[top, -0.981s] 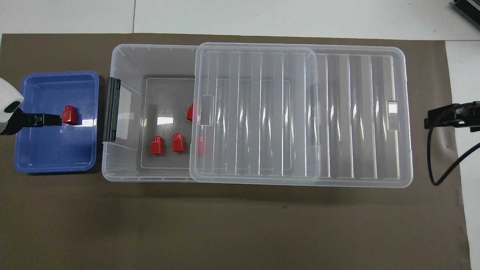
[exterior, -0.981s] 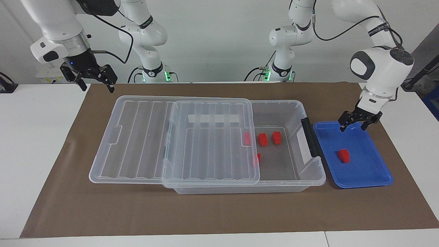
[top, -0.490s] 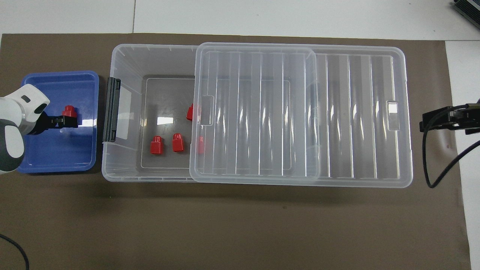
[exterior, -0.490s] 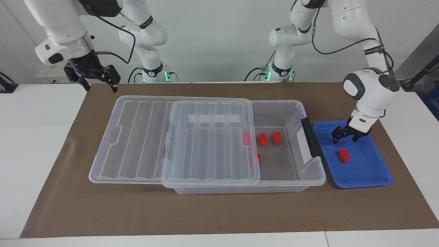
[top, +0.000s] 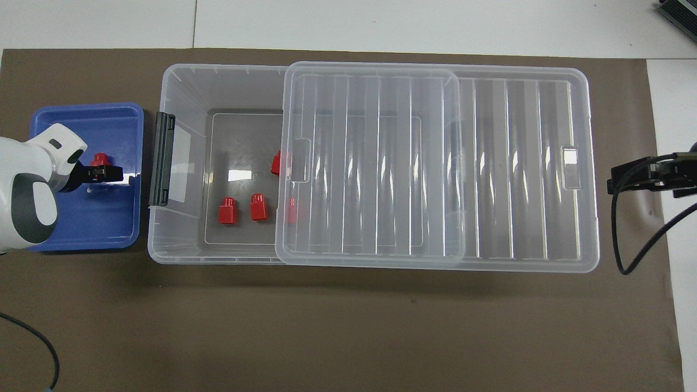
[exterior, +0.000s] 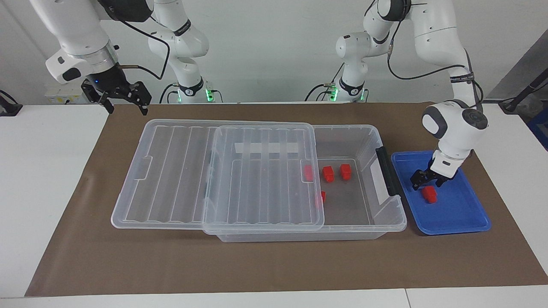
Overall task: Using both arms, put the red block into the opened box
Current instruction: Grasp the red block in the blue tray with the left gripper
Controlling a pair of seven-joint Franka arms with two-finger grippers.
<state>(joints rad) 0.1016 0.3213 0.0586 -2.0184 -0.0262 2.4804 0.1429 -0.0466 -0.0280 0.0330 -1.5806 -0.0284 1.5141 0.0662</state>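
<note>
Red and chunky, the red block (exterior: pixel 429 194) sits in the blue tray (exterior: pixel 464 222) at the right of the facing view. Your left hand (exterior: pixel 426 183) has dropped lower in the last second — it now hangs just above the block, fingers wide apart, holding nothing. So the grab looks close. Your right hand (exterior: pixel 125 101) waits open and empty at the upper left. See the clear box (exterior: pixel 385 222): its ribbed lid (exterior: pixel 171 171) is slid aside, and four red blocks (exterior: pixel 328 173) lie inside — smooth, shiny plastic.
</note>
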